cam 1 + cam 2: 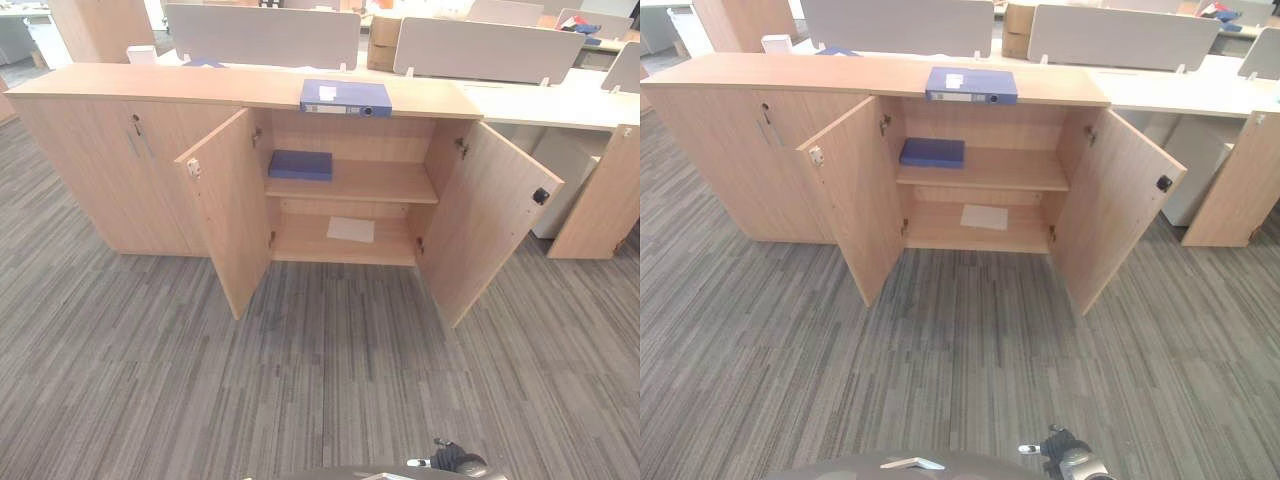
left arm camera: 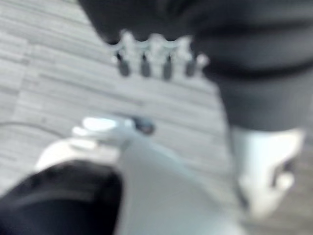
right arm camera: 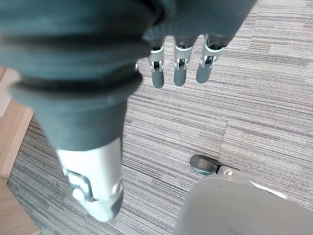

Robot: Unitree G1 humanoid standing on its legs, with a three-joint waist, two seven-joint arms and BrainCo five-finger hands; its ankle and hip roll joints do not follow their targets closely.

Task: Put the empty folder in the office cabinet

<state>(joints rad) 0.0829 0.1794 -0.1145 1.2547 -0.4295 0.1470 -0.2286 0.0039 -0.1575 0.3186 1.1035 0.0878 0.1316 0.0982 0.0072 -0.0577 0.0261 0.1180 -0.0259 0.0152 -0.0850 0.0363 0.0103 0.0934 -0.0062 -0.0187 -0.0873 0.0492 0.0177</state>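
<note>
Grey carpet (image 1: 300,380); open cabinet (image 1: 350,180), folder (image 1: 345,96) on top; both hands (image 3: 180,66) relaxed, empty.

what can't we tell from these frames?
- Whether the blue folder on the cabinet top is empty: it lies shut.
- Left robot hand: left wrist view blurred, finger pose unclear.

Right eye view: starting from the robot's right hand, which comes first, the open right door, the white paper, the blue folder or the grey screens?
From the right hand, hanging low over the carpet:
1. Open right door, swung out toward the robot.
2. White paper on the bottom shelf, then blue folder on the cabinet top.
3. Grey screens, behind the cabinet.
</note>
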